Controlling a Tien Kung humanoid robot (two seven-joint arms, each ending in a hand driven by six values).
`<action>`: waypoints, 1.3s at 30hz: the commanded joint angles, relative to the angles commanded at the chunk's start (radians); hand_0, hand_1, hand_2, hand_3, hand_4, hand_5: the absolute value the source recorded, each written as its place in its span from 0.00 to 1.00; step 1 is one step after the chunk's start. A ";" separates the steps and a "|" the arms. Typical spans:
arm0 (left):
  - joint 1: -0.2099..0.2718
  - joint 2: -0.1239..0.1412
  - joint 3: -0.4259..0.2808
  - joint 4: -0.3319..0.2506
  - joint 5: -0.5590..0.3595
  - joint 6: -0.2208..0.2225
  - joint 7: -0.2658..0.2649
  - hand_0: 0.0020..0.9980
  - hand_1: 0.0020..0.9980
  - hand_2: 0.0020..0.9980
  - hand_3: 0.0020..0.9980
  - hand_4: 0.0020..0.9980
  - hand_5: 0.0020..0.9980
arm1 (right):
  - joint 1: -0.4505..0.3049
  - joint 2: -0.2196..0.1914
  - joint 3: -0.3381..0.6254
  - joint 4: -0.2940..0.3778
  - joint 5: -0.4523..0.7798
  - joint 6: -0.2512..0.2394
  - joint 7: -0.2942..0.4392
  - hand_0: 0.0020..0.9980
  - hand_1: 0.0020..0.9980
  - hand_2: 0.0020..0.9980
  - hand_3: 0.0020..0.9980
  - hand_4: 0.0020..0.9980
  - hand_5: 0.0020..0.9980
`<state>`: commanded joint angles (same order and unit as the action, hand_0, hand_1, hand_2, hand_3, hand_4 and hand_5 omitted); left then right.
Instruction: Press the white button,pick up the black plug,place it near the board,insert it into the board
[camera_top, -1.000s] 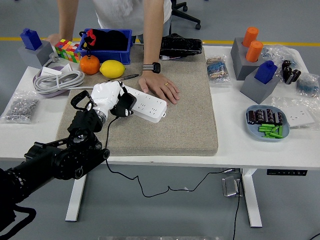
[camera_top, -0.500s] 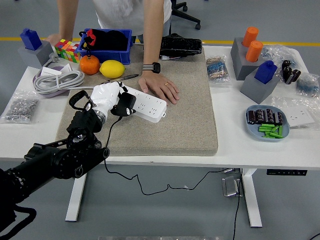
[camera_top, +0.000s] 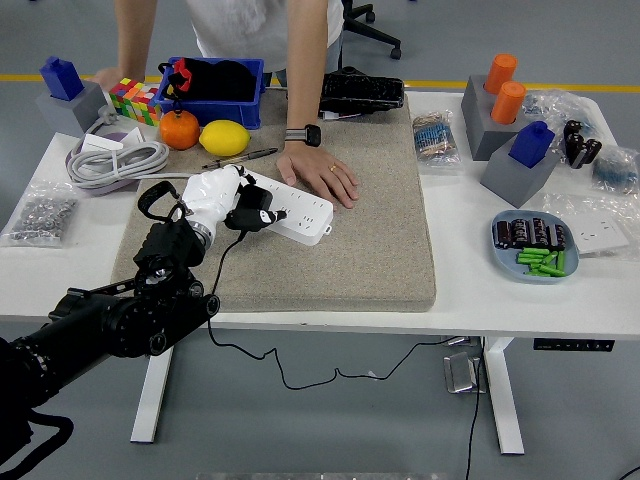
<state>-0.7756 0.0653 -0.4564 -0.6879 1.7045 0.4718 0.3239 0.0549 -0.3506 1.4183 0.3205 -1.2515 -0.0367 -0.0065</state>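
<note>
L hand (camera_top: 212, 197), white, fingers clamped on the black plug (camera_top: 252, 212), holding it over the near-left end of the white power strip (camera_top: 288, 207); plug looks to be touching the strip, but can't tell if prongs are seated. Strip lies on the tan mat (camera_top: 340, 240) on the bench (camera_top: 470, 285). Plug's cord (camera_top: 222, 300) trails over the bench's near edge. Person's hand (camera_top: 322, 172) rests flat on the mat at the strip's far end.
</note>
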 joint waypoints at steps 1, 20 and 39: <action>0.000 0.000 -0.001 0.000 -0.003 0.000 -0.002 0.85 0.89 0.85 0.86 1.00 0.74 | 0.000 0.000 0.000 0.000 0.000 0.000 0.000 0.70 0.62 0.59 0.59 0.65 0.35; 0.032 0.018 -0.063 -0.052 -0.024 0.029 -0.070 1.00 1.00 1.00 1.00 1.00 0.91 | -0.003 0.000 -0.004 0.000 0.000 0.000 0.000 0.70 0.62 0.59 0.59 0.65 0.35; 0.275 0.272 -0.249 -0.488 -0.010 0.072 -0.294 0.75 0.66 0.60 0.64 0.59 0.00 | 0.002 -0.002 0.007 0.005 -0.009 -0.003 0.001 0.70 0.62 0.59 0.59 0.64 0.35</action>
<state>-0.5008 0.3369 -0.7057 -1.1763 1.6942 0.5442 0.0302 0.0568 -0.3527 1.4249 0.3250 -1.2606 -0.0398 -0.0052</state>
